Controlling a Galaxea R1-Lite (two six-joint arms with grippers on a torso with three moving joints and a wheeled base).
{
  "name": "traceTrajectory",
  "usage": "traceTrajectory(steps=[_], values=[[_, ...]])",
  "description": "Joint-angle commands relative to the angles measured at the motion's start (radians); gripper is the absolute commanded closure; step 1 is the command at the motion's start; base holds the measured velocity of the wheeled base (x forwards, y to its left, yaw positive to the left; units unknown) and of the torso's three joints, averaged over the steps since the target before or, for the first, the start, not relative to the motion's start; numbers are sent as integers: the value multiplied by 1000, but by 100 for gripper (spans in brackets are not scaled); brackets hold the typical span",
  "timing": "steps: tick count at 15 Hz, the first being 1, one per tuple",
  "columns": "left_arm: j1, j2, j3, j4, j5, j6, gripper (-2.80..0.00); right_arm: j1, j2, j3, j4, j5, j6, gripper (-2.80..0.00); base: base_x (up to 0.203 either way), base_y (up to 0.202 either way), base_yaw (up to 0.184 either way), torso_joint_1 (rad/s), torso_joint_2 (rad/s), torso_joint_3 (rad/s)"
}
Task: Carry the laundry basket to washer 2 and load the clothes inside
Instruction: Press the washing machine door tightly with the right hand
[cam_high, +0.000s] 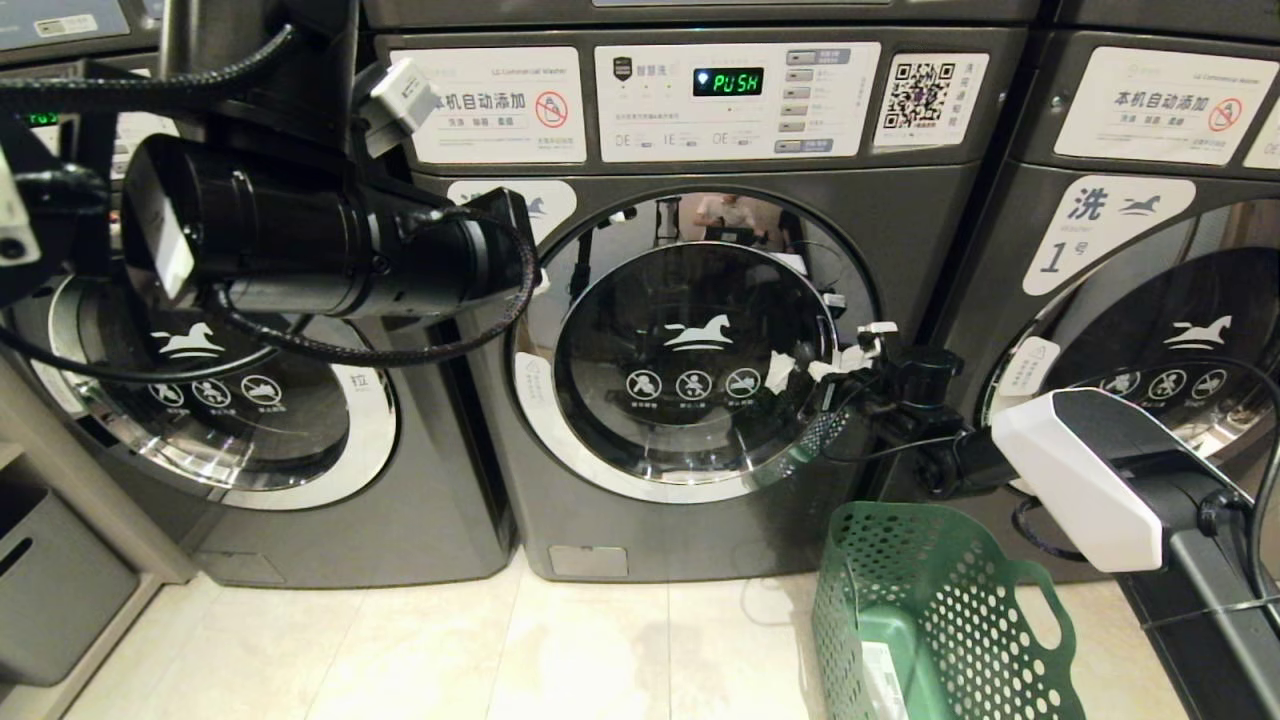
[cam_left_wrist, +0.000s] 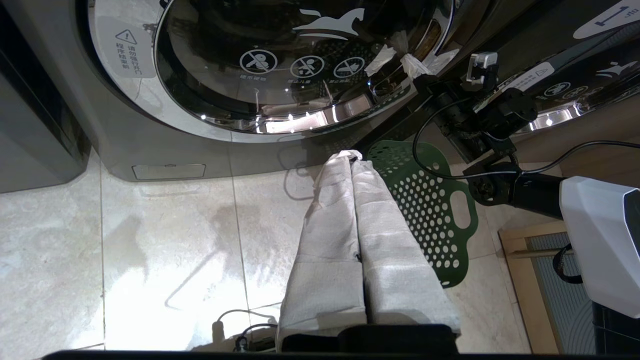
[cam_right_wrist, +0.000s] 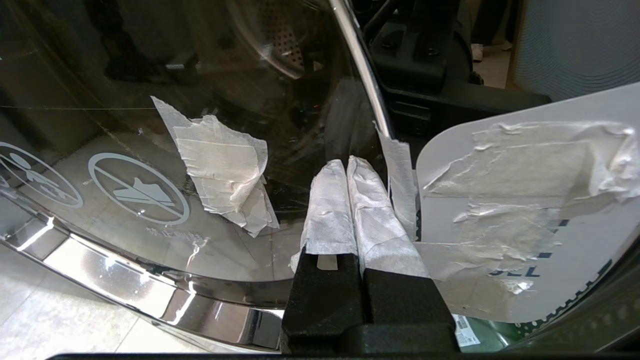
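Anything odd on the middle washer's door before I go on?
Yes: torn white tape scraps stick to the door glass near its right edge, more crumpled over the white label beside it. Right end effector, shut, sits at that edge.

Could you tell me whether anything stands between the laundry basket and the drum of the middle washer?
Yes: the washer's round glass door is shut, above the green basket on the floor. The right gripper, fingers together, is at its right edge.

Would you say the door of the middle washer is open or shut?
Shut: the round door lies flush in its frame, and the right tool rests shut at its edge.
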Motion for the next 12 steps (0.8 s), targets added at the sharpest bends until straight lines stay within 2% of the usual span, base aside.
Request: traceTrajectory(steps=[1,3,8,12], values=[[-3,3,-1,2,1,-3,0,-87,-3,6,-8,-6,-4,0,0,0,0,0,0,0],[-11,6,-4,2,1,-1,0,-87,-34,54,-8,-5,-4,0,0,0,0,0,0,0],[-15,1,-9,3,1,-1,0,-86,-173,311,-10,45,5,0,0,0,0,0,0,0],[-15,-7,-9,7,1,-1,0,-82,-202,338,-42,55,4,0,0,0,0,0,0,0]])
